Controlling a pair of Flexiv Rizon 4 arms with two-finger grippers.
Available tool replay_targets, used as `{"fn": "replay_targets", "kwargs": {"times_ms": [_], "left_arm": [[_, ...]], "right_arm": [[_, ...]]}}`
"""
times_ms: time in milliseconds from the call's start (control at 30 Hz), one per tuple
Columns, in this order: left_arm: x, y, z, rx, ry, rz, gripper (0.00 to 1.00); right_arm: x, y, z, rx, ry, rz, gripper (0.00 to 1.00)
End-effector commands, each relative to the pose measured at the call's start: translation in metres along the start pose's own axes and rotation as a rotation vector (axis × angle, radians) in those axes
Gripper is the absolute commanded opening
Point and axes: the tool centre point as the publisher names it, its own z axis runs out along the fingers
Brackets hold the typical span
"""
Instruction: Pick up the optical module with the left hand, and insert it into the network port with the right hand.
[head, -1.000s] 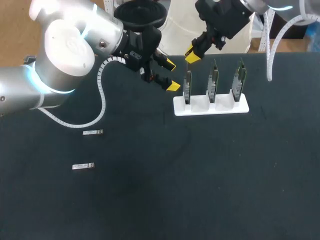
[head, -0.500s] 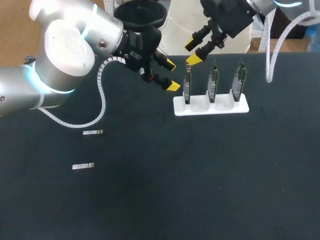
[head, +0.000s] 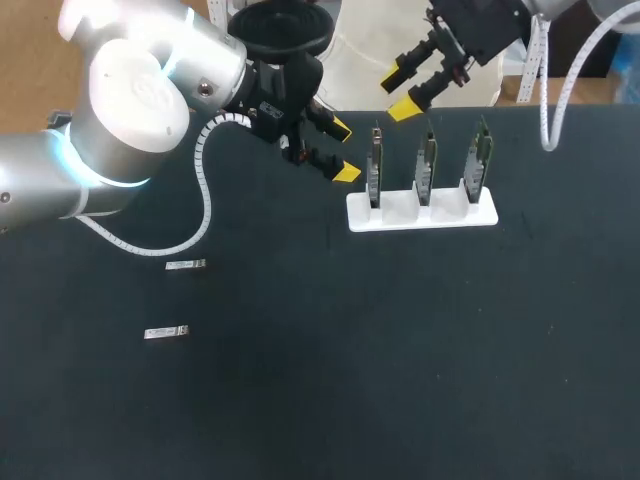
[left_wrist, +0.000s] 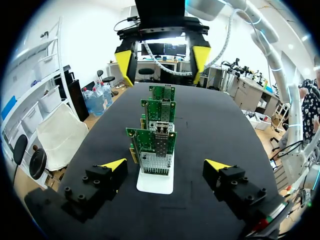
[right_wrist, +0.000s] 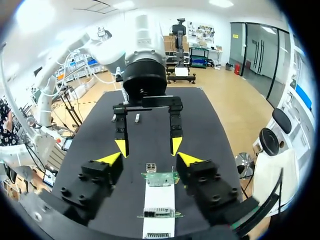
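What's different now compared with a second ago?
The right gripper opened and drew up and away from the leftmost network card. The left gripper, the white stand with its cards, and both optical modules stayed put.

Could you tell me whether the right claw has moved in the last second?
Yes. The right claw has drawn back from the leftmost board in the white stand.
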Motion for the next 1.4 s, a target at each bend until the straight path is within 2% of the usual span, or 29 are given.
{"fn": "replay_targets", "kwargs": {"times_ms": [33,333,1400], "left_arm": [[-0.001,0.0,0.0,-0.001,0.004,-0.001,1.0],[-0.001,0.0,0.0,-0.001,0.004,-0.001,1.0],[-0.001,0.0,0.0,-0.001,0.004,-0.001,1.0]], "right_arm": [[-0.001,0.001,0.006,0.014,0.013,0.001,0.0],[0.0,0.001,0.018,0.036,0.033,0.006,0.0],[0.016,-0.009,0.036,0.027,0.07,0.065,0.0]]}}
